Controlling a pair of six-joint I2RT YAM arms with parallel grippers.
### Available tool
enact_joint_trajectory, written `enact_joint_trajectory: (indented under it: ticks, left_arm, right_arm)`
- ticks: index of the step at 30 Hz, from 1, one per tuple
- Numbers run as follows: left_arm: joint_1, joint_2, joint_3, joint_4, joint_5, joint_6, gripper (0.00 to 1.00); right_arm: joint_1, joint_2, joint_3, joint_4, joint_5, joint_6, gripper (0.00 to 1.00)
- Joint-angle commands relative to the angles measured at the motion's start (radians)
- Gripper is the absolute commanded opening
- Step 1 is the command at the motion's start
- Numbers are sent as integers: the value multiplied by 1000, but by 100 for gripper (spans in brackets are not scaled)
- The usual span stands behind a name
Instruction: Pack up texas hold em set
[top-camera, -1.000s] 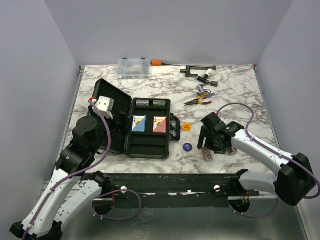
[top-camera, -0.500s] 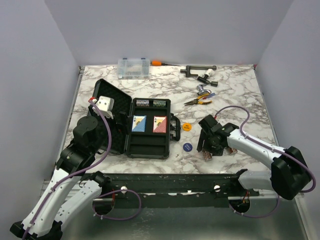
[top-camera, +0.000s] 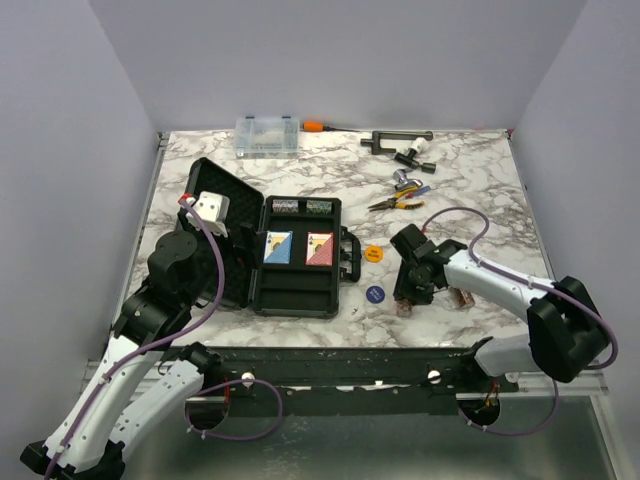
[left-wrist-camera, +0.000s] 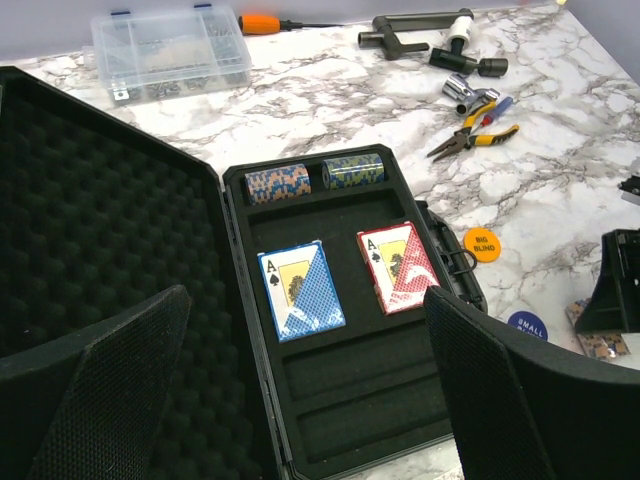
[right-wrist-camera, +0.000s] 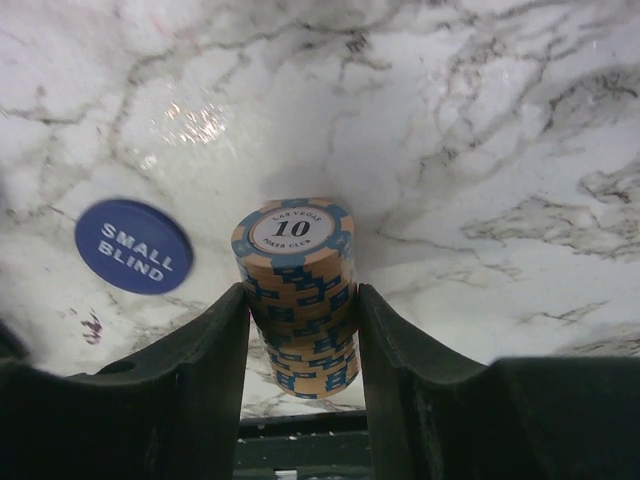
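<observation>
right end effector clenched on chip roll flanks, right of case | roll likely dense, smooth, may split: hold mid-length | left end effector released

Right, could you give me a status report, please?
Left end effector open over case. Right end effector gripping chip roll. Small blind disc nearby, not blocking.

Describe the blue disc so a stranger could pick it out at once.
Start at the open black case in the middle of the marble table. Two round discs lie just right of its handle; take the one closer to the table's front edge, beside the chip stack. It is the blue disc printed SMALL BLIND; its neighbour, the orange disc, reads BIG BLIND.
</observation>
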Motion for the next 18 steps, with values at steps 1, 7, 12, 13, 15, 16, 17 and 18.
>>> enact_joint_trajectory:
  ticks: [1, 7, 12, 13, 15, 16, 17, 18]
  left_arm:
    - [-3, 2, -11, 4, -9, 14, 98]
    - [-3, 9, -11, 4, 5, 11, 98]
    - [-3, 19, -10, 3, 5, 11, 98]
    - [-3, 22, -10, 2, 5, 11, 98]
    - [-3, 23, -10, 2, 7, 10, 98]
    - [-3, 22, -9, 2, 7, 11, 98]
    - [-3, 25, -9, 2, 7, 10, 98]
    - [-3, 26, -8, 2, 7, 11, 98]
  right_arm:
    - [8, 74, 100, 68, 101, 1, 40]
    - [6, 219, 221, 101, 198, -21, 41]
    - [7, 283, 251, 128, 190, -33, 45]
    - [7, 289, 250, 129, 192, -36, 49]
    - [7, 294, 246, 130, 198, -44, 57]
    - [6, 294, 244, 129, 202, -50, 60]
    - [6, 296, 245, 126, 206, -59, 63]
    - [6, 296, 248, 120, 213, -70, 66]
